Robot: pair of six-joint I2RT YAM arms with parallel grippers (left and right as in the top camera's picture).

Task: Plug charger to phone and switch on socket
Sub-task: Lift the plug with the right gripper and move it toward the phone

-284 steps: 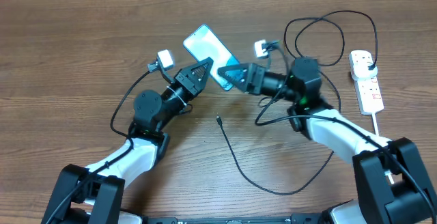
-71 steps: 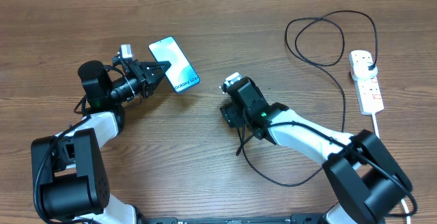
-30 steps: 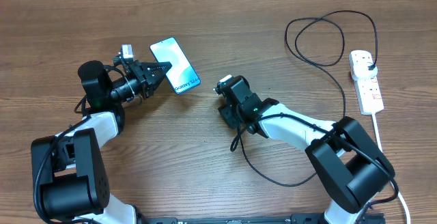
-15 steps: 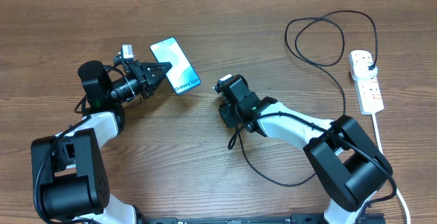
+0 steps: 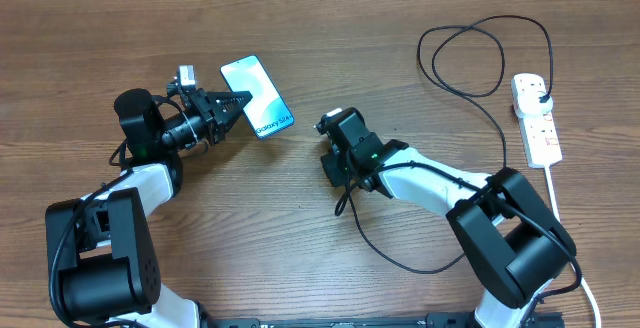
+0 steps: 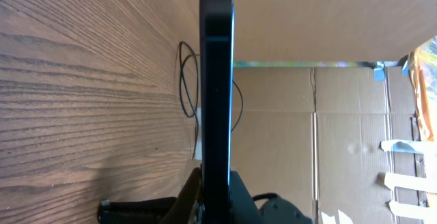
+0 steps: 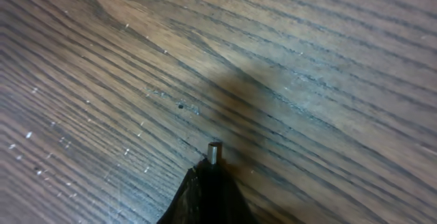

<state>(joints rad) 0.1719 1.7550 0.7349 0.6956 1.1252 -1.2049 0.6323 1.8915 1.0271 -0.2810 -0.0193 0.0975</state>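
Lit phone (image 5: 257, 96) slanted, text end toward centre, long edge pinched in left claw (image 5: 233, 108). Charger (image 5: 420, 268): black cable loops from white socket (image 5: 537, 128) at far right, metal tip (image 7: 214, 151) gripped by right claw (image 5: 337, 174), close to tabletop (image 7: 102, 60)

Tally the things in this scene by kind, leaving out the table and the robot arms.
phone: 1
charger cable: 1
power strip: 1
Total: 3

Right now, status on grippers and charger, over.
Left gripper shut on phone. Right gripper shut on charger, apart from phone. Nothing between them.
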